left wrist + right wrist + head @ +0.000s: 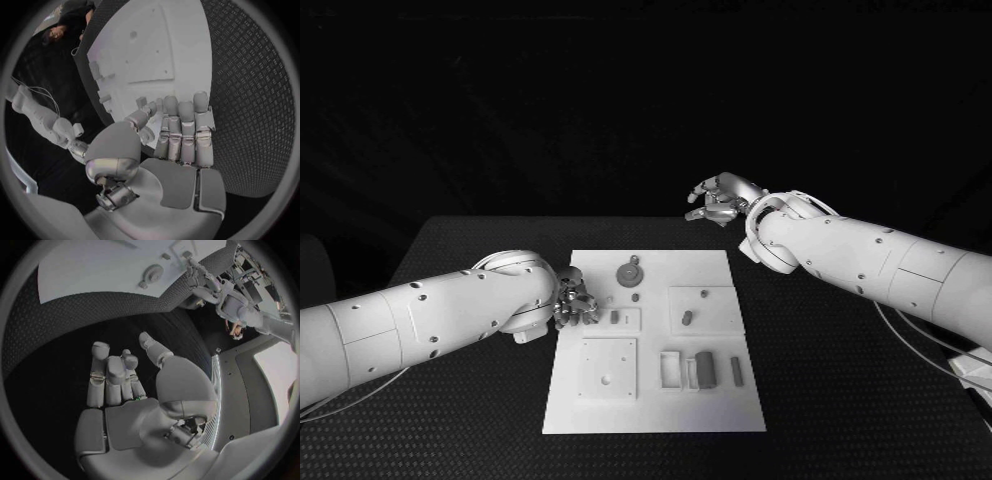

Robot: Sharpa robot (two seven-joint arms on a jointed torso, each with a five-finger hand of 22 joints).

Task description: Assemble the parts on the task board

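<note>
honestly, i judge the parts on the task board small, stiff and light; i'd pinch their sides. left hand seems to grip a small part; right hand holds nothing, fingers loosely apart.

One white rectangular task board, one black textured table, two white robot arms with silver hands — left hand, right hand — and roughly seven small grey parts, including one round disc-shaped part.
</note>
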